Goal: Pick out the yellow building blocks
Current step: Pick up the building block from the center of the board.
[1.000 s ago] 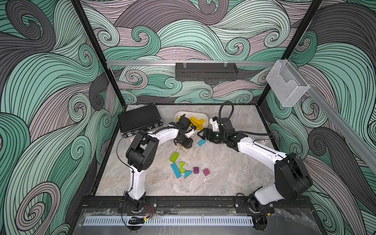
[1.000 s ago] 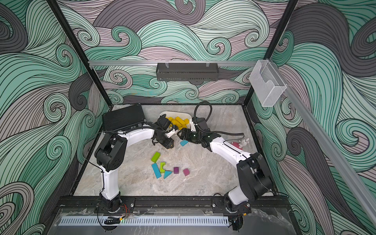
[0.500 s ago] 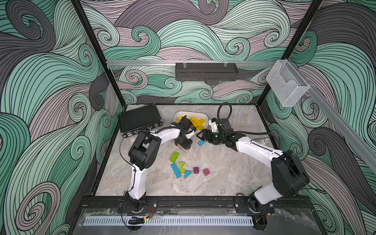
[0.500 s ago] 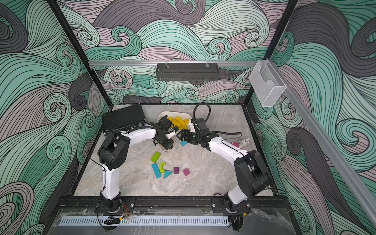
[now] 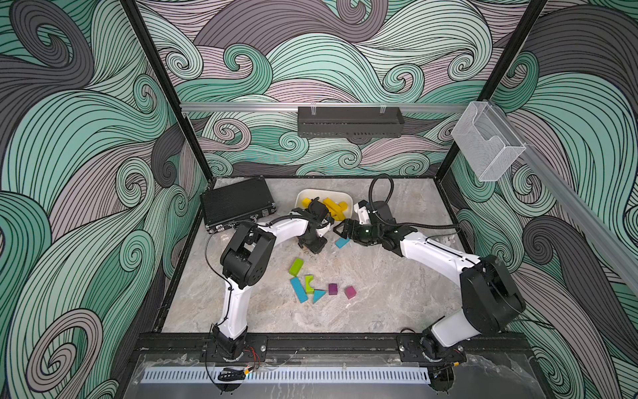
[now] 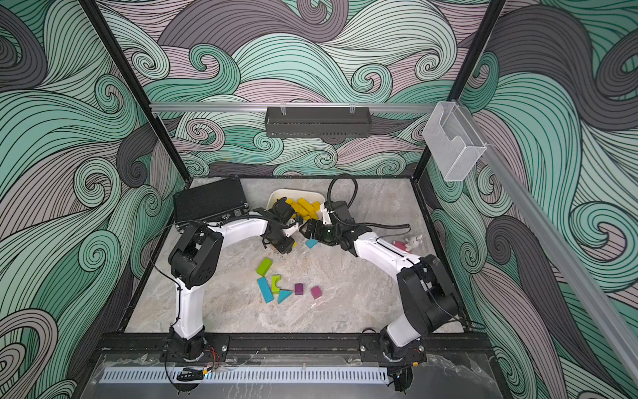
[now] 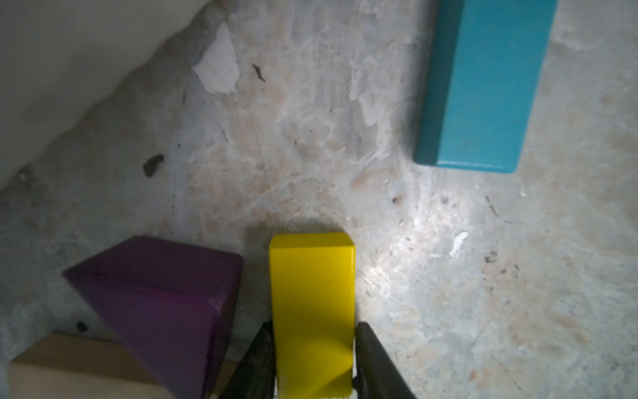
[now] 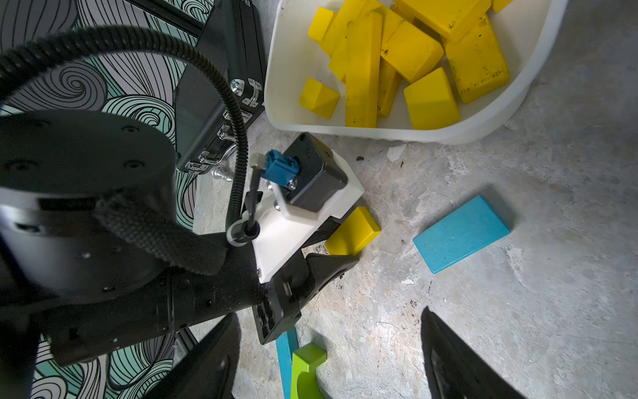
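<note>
A bright yellow building block (image 7: 312, 311) lies on the marble table, and my left gripper (image 7: 312, 359) is shut on it, one dark finger against each side. The right wrist view shows the same yellow block (image 8: 352, 231) at the left gripper's tip. Several more yellow building blocks (image 8: 407, 55) are piled in the white bowl (image 8: 483, 127) just behind; both top views show the bowl (image 5: 310, 191) (image 6: 297, 191). My right gripper (image 8: 328, 359) hovers open and empty beside the left gripper (image 5: 312, 243), above a teal block (image 8: 461, 233).
A purple block (image 7: 155, 297) and a tan bar (image 7: 69, 366) lie right next to the held block. Lime-green (image 5: 296, 266), teal (image 5: 298, 290) and purple (image 5: 349, 292) blocks are scattered mid-table. A black case (image 5: 238, 203) sits at the back left, and a small toy (image 6: 409, 243) at the right.
My left gripper's jaws have narrowed onto the yellow block. The right gripper has hardly moved and stays open.
</note>
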`<action>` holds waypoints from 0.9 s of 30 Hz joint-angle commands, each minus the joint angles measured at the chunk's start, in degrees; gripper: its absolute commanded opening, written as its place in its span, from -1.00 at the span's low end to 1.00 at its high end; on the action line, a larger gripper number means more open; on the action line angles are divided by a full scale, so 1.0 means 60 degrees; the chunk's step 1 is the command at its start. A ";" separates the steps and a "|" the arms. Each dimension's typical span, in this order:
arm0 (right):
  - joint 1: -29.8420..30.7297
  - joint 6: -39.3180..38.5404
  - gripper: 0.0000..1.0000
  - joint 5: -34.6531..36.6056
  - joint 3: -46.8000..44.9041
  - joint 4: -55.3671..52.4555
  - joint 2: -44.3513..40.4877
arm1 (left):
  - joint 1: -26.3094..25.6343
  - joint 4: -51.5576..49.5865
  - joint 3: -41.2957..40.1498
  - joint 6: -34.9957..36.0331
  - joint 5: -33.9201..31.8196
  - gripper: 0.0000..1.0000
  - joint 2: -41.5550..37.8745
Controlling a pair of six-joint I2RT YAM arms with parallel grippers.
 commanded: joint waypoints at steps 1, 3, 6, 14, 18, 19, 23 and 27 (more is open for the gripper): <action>-0.0053 0.0087 0.63 -0.0005 -0.0077 0.0148 -0.0095 | -0.0116 -0.0435 0.0289 0.0099 -0.0267 -0.29 -0.0024; -0.0045 0.0110 0.63 -0.0089 -0.0024 0.0098 -0.0034 | -0.0135 -0.0446 0.0299 0.0056 -0.0284 -0.35 -0.0104; -0.0046 0.0110 0.63 -0.0177 0.0112 -0.0075 -0.0022 | -0.0135 -0.0364 0.0219 -0.0075 -0.0245 -0.43 -0.0226; -0.0046 0.0088 0.64 -0.0217 0.0064 -0.0290 -0.0206 | -0.0149 -0.0332 0.0152 -0.0163 -0.0143 -0.56 -0.0448; -0.0051 -0.0139 0.77 -0.0421 0.0195 -0.0525 -0.0281 | -0.0149 -0.0179 0.0030 -0.0196 -0.0056 -0.62 -0.0629; -0.0039 -0.0228 0.80 -0.0453 0.0253 -0.0619 -0.0311 | -0.0142 -0.0107 -0.0020 -0.0205 -0.0017 -0.64 -0.0686; -0.0052 -0.0277 0.99 -0.0274 0.0384 -0.0843 -0.0572 | -0.0149 0.0053 -0.0149 -0.0348 0.0216 -0.73 -0.0814; -0.0043 -0.0698 0.99 0.0019 0.0408 -0.1102 -0.0906 | -0.0136 -0.0093 0.0060 -0.0407 0.0298 -0.85 -0.0741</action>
